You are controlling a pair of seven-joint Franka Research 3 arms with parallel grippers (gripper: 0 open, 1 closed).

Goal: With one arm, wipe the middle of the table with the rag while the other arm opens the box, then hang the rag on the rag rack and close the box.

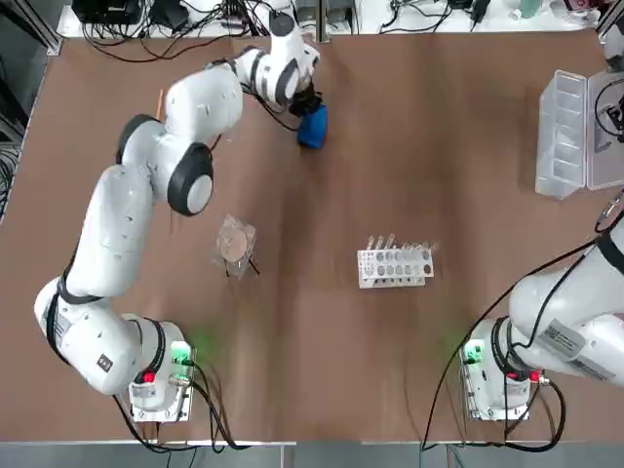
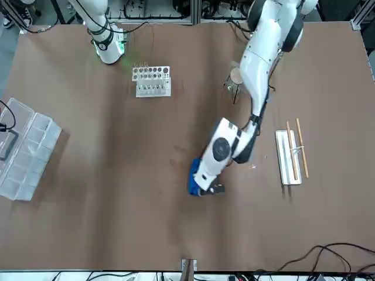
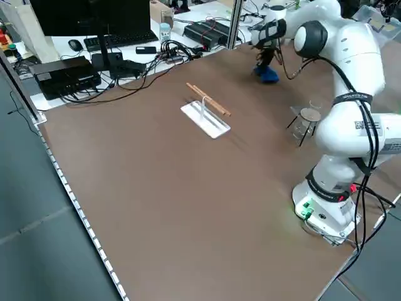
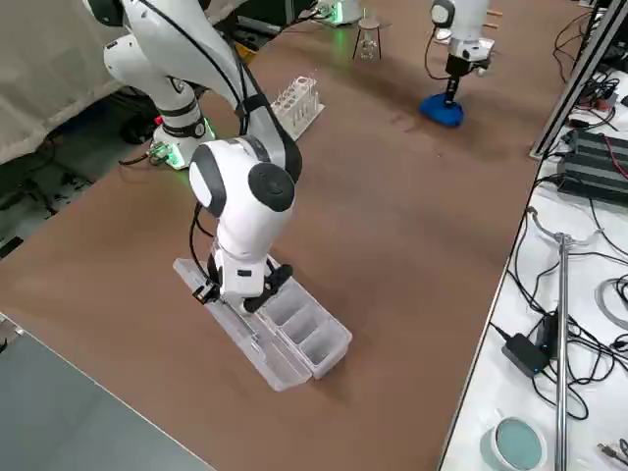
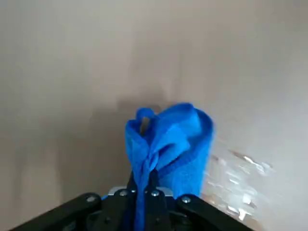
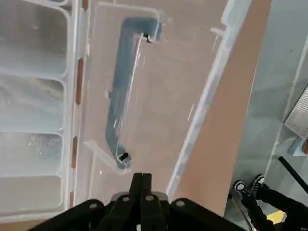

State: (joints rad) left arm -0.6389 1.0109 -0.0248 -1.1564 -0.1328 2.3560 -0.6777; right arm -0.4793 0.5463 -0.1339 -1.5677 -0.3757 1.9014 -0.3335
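Rag (image 5: 185, 144) betw. L gripper's (image 5: 144, 192) fingers: soft blue cloth, matt, w/ folds. Box (image 6: 159, 86) by R gripper (image 6: 142, 192): transl. plastic, smooth, glossy lid. Tabletop (image 2: 117, 205) under both: matt brown, smooth. Rag rack rods (image 2: 302, 149), near L gripper: pale wood.

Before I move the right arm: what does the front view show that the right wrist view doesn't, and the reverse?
Only the front view: the left hand with the blue rag over the table, the rag rack with its two rods, and the white tube rack.

Only the right wrist view: the right hand's closed fingertips over the open lid, and a person's shoes on the floor.

Both: the open box, its compartments and lid, and the brown tabletop.
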